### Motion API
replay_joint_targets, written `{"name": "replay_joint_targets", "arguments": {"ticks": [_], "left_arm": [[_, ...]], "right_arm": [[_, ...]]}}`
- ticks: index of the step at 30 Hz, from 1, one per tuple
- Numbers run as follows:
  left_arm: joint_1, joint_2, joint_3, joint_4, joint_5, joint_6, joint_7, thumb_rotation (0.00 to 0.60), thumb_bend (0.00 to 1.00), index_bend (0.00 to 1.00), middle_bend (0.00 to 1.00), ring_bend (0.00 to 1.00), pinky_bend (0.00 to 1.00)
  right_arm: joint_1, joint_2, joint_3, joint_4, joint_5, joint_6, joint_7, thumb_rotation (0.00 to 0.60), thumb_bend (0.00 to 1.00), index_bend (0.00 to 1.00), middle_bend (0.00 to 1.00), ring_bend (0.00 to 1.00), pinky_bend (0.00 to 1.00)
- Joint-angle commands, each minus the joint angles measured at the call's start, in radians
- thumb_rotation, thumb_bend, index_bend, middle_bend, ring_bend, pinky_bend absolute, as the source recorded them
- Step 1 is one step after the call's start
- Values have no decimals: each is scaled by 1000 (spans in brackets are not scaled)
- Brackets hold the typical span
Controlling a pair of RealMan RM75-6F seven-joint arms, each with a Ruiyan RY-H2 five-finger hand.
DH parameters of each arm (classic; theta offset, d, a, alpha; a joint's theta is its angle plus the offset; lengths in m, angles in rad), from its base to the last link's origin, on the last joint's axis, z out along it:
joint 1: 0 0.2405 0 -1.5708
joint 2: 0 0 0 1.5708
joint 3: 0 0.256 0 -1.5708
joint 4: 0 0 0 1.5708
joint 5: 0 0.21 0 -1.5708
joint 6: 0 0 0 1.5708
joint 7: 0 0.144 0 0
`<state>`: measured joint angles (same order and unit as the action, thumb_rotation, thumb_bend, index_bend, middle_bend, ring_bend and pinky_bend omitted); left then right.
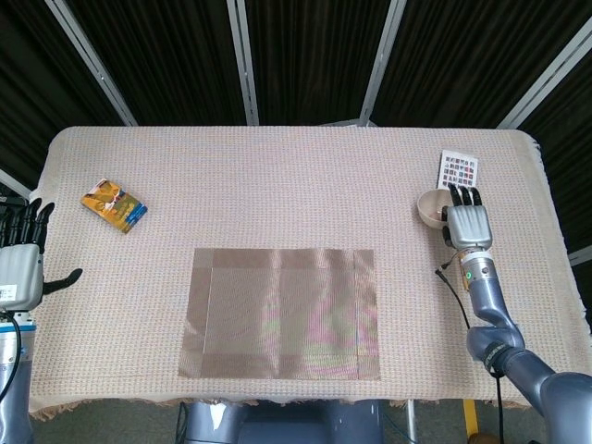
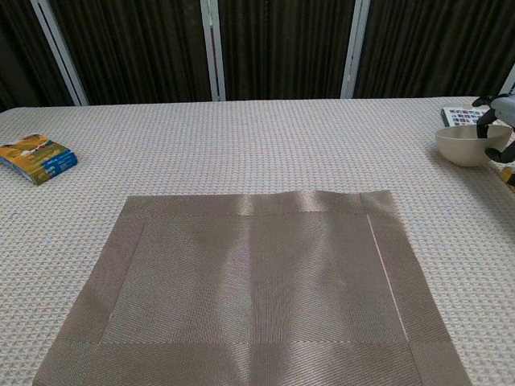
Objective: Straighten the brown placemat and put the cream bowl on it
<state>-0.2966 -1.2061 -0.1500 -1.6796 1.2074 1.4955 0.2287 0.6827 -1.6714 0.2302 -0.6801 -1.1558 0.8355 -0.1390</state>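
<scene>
Now the right hand (image 1: 468,224) grips the cream bowl (image 1: 431,207) by its rim, near the table's right edge.

Dark curtains (image 1: 305,55) behind cloth-covered table (image 1: 277,185)

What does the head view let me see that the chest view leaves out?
Only the head view shows the robot's left hand, fingers apart at the table's left edge, the whole right forearm, and the front edge of the woven beige tablecloth.

Only the chest view shows the round cream bowl from the side, fingers curled over its rim.

Both show the flat brown rectangular placemat, the small orange and blue packet, the white card printed with coloured squares, the bowl, and the right hand.
</scene>
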Motion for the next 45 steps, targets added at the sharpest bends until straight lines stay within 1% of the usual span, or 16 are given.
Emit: {"name": "replay_joint_targets", "arguments": {"ticks": [1,5,6,9,12,13,15,17,18,20,24,27,30,33,39,45], "left_arm": [[2,2,-1,-4,4,-1,-2,600,0,0,0,0,0],[4,4,-2,-8,9,-5,-6,600,0,0,0,0,0],[4,5,-3,-9,10,-8,-8,600,0,0,0,0,0],[4,6,-3,-11,12,-12,-12,600,0,0,0,0,0],[5,5,-1,-17,14,-22,-19,600,0,0,0,0,0],[6,5,0,-19,16,-23,-20,600,0,0,0,0,0],[6,6,-1,-24,24,-22,-23,600,0,0,0,0,0],[8,7,-3,-27,27,-20,-25,600,0,0,0,0,0],[8,7,-3,-27,27,-19,-25,600,0,0,0,0,0],[11,8,-4,-28,24,-23,-27,600,0,0,0,0,0],[12,7,-7,-20,14,-31,-26,600,0,0,0,0,0],[12,4,-9,-15,2,-43,-29,600,0,0,0,0,0],[12,1,-10,-10,-6,-52,-28,600,0,0,0,0,0],[11,-1,-11,-3,-5,-54,-25,600,0,0,0,0,0],[14,-3,-16,5,-9,-57,-29,600,0,0,0,0,0],[15,-4,-16,4,-9,-64,-28,600,0,0,0,0,0]], "right_arm": [[-20,39,-9,-64,-57,84,52,600,423,773,0,0,0],[-36,94,-22,-159,-116,169,80,600,423,772,0,0,0],[-41,116,-27,-201,-139,199,82,600,423,773,0,0,0],[-46,152,-36,-271,-172,235,75,600,423,774,0,0,0],[-46,212,-49,-420,-230,284,61,600,423,774,0,0,0],[-45,223,-52,-453,-241,288,60,600,423,775,0,0,0],[-38,261,-63,-574,-269,283,51,600,423,775,0,0,0],[-28,283,-75,-649,-290,267,29,600,423,775,0,0,0],[-24,288,-79,-671,-298,262,21,600,422,775,0,0,0],[-5,296,-92,-750,-336,250,0,600,423,776,0,0,0],[20,279,-97,-827,-380,245,-1,600,421,776,1,0,0],[45,250,-104,-841,-424,238,-9,600,413,776,7,0,0],[67,212,-110,-831,-451,227,-18,600,406,776,9,0,0],[83,177,-111,-817,-460,215,-31,600,404,776,9,0,0],[119,80,-122,-773,-470,172,-98,600,404,776,10,0,0],[129,10,-126,-722,-461,159,-131,600,403,775,12,0,0]]}}
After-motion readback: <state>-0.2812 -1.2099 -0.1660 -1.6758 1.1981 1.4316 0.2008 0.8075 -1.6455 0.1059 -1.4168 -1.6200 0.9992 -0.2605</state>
